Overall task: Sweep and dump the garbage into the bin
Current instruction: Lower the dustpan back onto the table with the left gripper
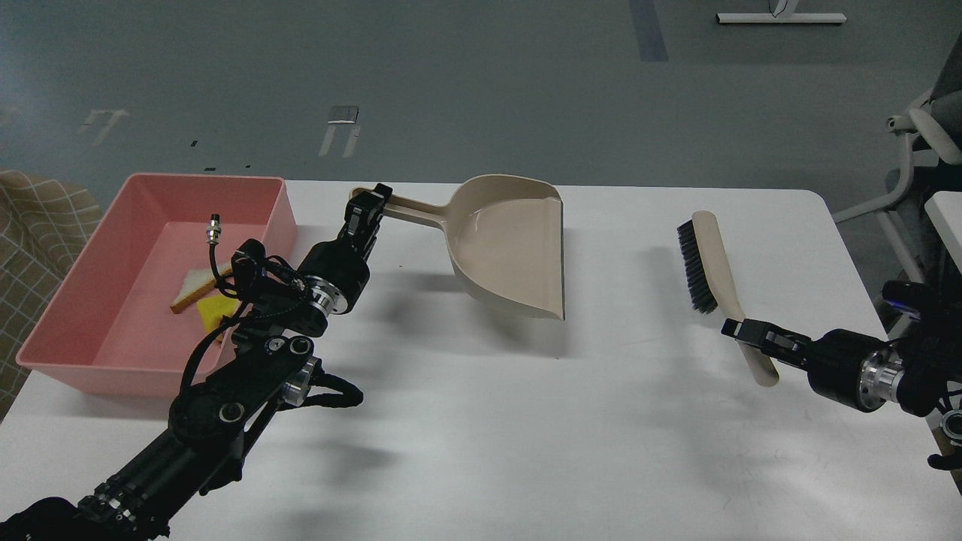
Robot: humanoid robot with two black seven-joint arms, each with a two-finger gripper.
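The pink bin [83, 353] stands at the table's left edge. Inside it lie the white bread slice [193, 289] and the yellow sponge piece [212, 311], partly hidden by my left arm's cable. My left gripper [368, 208] is shut on the handle of the beige dustpan [511, 252], which hangs low over the table's middle, right of the bin, and looks empty. My right gripper [740, 331] is shut on the handle of the beige brush [706, 259] with black bristles, at the right side of the table.
The white table [526, 436] carries only the bin, pan and brush. A checked fabric [37, 218] lies left of the bin. A white chair [921, 143] and another table edge stand beyond the right side.
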